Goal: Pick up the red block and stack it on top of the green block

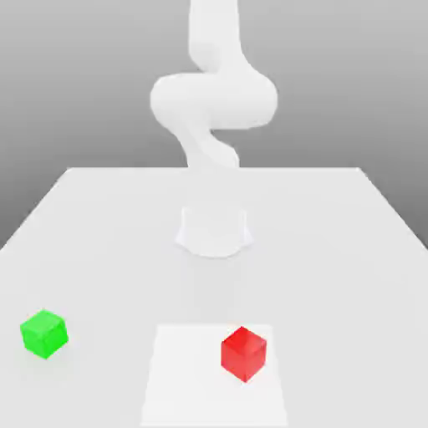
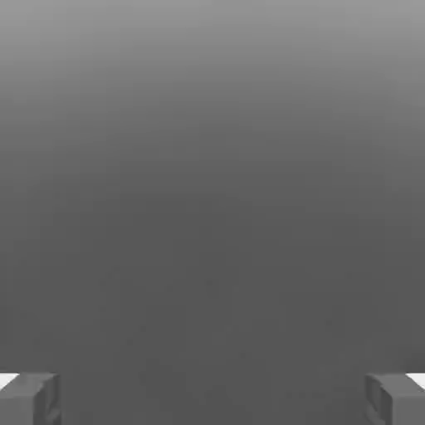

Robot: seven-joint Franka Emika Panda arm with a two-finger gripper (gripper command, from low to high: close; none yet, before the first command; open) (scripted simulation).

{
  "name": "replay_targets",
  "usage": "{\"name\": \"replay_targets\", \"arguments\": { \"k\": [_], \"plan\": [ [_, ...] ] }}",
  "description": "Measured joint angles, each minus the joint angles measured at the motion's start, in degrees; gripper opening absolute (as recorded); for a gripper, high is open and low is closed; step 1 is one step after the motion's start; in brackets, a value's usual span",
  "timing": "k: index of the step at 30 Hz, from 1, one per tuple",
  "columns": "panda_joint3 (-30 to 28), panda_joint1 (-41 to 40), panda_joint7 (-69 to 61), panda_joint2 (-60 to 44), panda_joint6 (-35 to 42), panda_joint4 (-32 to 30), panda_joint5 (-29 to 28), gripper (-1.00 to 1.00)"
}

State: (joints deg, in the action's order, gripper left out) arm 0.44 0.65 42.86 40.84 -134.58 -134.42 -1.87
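The red block sits on a slightly brighter white square patch near the front of the table, a little toward the exterior view's right. The green block rests on the table at the front, on the exterior view's left, well apart from the red one. The white arm rises from its round base at the table's middle and bends upward out of the picture. In the hand view my gripper is open, its two grey fingertips far apart with nothing between them, facing plain grey background.
The white table spreads wide around the arm's base, its far edge running across the exterior view behind the arm. Grey background lies beyond it.
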Motion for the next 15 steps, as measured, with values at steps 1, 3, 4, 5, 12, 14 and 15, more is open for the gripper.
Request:
{"name": "replay_targets", "arguments": {
  "k": [1, 3, 4, 5, 12, 14, 15],
  "plan": [
    [0.14, 0.3, -1.45, -2.42, -1.33, -1.22, -0.84, 0.0],
    [0.19, 0.9, -4.19, -6.87, -3.76, -3.49, -2.29, 0.0],
    [0.13, 1.21, -5.57, -9.02, -4.93, -4.59, -2.92, 0.0],
    [0.06, 1.49, -6.98, -11.15, -6.1, -5.68, -3.48, 0.0],
    [-1.42, 3.96, -18.28, -25.83, -14.27, -13.28, -5.34, 0.0],
    [-1.74, 4.63, -22.24, -29.96, -16.67, -15.47, -4.83, 0.0],
    [-1.91, 5.04, -24.39, -32.01, -17.88, -16.57, -4.34, 0.0]
  ]
}}
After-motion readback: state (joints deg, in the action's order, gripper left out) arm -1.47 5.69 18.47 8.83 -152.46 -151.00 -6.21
